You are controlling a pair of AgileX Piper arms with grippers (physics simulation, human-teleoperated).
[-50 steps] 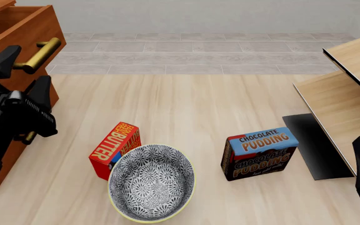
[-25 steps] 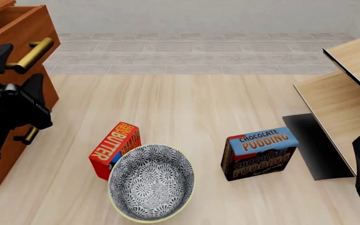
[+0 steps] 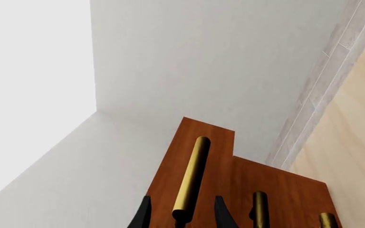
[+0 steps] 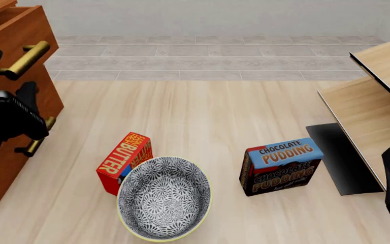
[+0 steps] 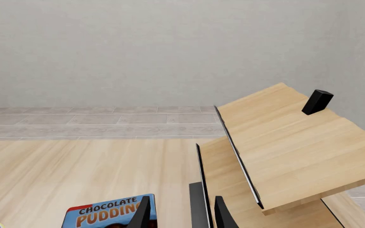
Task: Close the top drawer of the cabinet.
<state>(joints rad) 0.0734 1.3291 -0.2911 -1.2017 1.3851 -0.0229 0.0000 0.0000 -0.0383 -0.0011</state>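
Here the left gripper [image 4: 6,89] stands with its fingers spread around the brass handle [image 4: 24,59] of the top drawer [image 4: 15,31], gripping nothing; the drawer juts from the cabinet [image 4: 20,137]. Beside the cabinet, a "BUTTER" box [image 4: 123,159], then a "CHOCOLATE PUDDING" box [image 4: 282,165]. The right gripper [image 5: 179,213] is slightly parted, empty.

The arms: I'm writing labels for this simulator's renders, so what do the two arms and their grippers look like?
Both are plain black. The left gripper has two tapered, pointed fingers on a blocky body with a ribbed strip and a small grey round part. Of the right gripper only a dark angular piece shows at the front view's edge, and slim pointed fingertips show in its wrist view. No cables or markings visible.
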